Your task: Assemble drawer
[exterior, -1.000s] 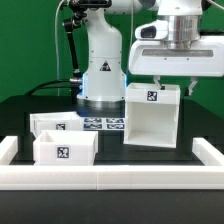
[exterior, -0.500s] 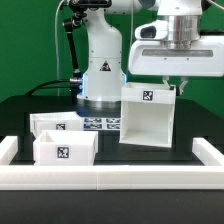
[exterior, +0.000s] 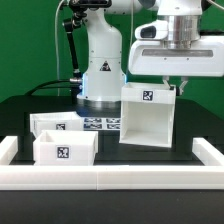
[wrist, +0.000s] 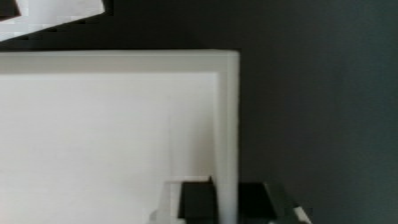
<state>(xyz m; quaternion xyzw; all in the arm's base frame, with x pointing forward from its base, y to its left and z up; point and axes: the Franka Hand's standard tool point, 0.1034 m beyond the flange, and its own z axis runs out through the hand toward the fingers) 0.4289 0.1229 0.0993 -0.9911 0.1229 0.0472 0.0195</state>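
The large white drawer case (exterior: 148, 115) stands on the black table at the exterior view's right, slightly tilted, with a tag on its upper front. My gripper (exterior: 176, 87) comes down from above and is shut on the top edge of the case's right wall. In the wrist view my gripper (wrist: 228, 203) has one dark fingertip (wrist: 196, 200) on each side of the thin white wall (wrist: 228, 120). Two small open-topped boxes sit at the exterior view's left, one behind (exterior: 52, 123) and one in front (exterior: 65, 150) with a tag.
The marker board (exterior: 101, 124) lies flat between the small boxes and the case. A low white border rail (exterior: 110, 179) runs along the front and both sides. The robot base (exterior: 100, 70) stands behind the marker board.
The case, held by my gripper, has shifted a little toward the exterior view's left and tilted slightly over the last second. The small boxes have not moved.
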